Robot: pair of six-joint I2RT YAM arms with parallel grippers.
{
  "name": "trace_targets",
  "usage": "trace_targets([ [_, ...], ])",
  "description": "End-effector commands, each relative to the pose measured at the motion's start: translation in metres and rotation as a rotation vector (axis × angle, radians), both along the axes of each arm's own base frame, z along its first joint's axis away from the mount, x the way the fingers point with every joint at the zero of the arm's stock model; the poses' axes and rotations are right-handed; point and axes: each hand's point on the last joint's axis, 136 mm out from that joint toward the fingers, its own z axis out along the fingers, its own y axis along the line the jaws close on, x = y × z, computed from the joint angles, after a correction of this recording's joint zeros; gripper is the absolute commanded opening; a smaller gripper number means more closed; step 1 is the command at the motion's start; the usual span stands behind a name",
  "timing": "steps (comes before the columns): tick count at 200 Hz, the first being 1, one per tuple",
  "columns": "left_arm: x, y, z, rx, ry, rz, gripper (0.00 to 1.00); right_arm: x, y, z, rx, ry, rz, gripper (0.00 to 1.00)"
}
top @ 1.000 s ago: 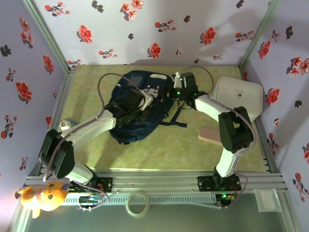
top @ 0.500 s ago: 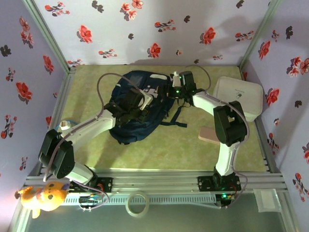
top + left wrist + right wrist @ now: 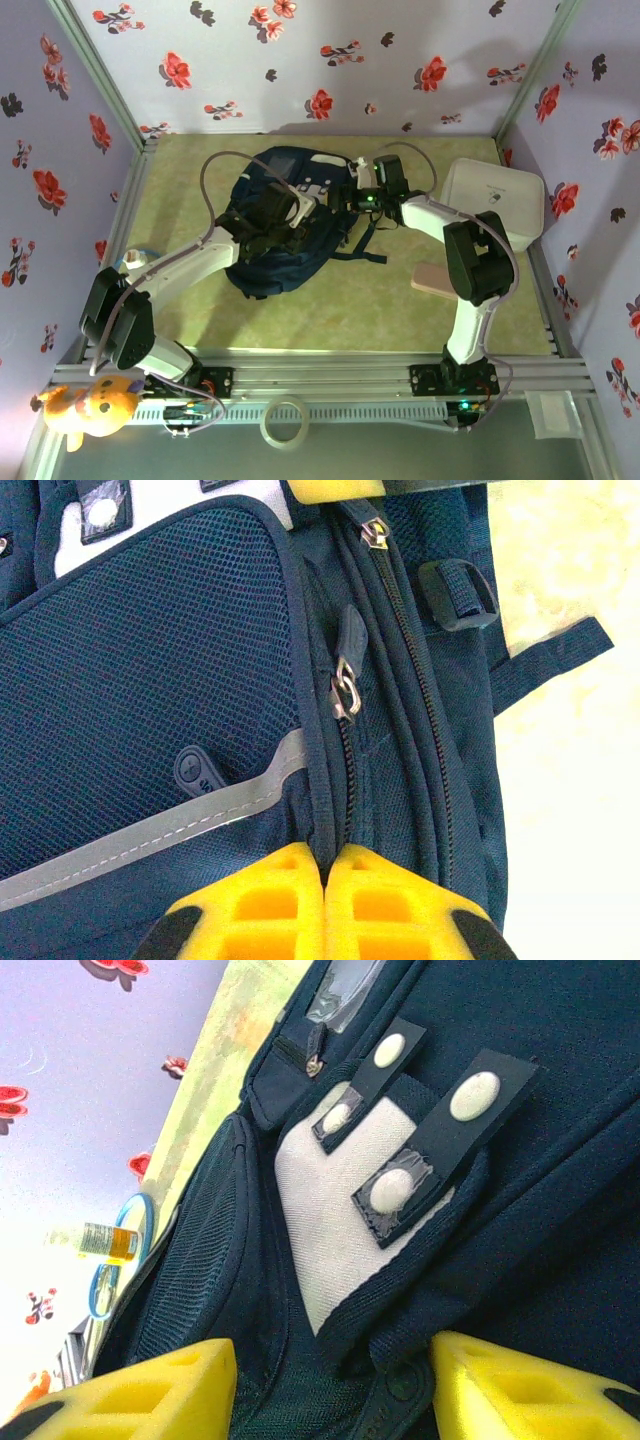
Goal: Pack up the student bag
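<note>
The student bag point(image 3: 262, 272), navy-blue with white patches, lies flat in the middle of the green mat. My left gripper point(image 3: 297, 213) rests on its middle. In the left wrist view the left gripper point(image 3: 325, 865) is shut, pinching the piped seam of the bag point(image 3: 150, 680) just below a zipper pull point(image 3: 345, 685). My right gripper point(image 3: 352, 196) is at the bag's upper right edge. In the right wrist view the right gripper point(image 3: 335, 1360) stands open, its yellow fingers either side of a fold of the bag point(image 3: 520, 1260) beside the white patch point(image 3: 340, 1220).
A white rounded box point(image 3: 495, 200) sits at the right. A pinkish flat item point(image 3: 432, 278) lies near the right arm. A small bottle point(image 3: 133, 262) and blue ring are at the left edge. A tape roll point(image 3: 284, 422) and plush toy point(image 3: 88, 405) lie in front of the arm bases.
My right gripper has moved left and down onto the bag's upper right edge, and its jaws have narrowed. The left gripper keeps its pinch and has not moved.
</note>
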Motion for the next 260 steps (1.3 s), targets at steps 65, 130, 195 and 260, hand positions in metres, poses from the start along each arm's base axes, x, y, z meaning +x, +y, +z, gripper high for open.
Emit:
trace_targets([
  [65, 0.014, -0.015, 0.034, -0.114, -0.074, 0.006, 0.0, -0.016, 0.002, 0.0, -0.016, 0.014, 0.042, 0.34],
  [130, 0.014, -0.014, 0.03, -0.102, -0.063, 0.007, 0.0, -0.009, -0.004, -0.003, -0.056, 0.008, -0.003, 0.17],
  [195, 0.024, -0.009, 0.026, -0.123, -0.022, 0.078, 0.0, -0.025, -0.005, 0.025, 0.015, -0.053, 0.006, 0.02],
  [260, 0.035, -0.027, 0.033, -0.183, -0.004, 0.068, 0.0, -0.065, 0.01, 0.034, 0.096, -0.053, 0.042, 0.0],
])
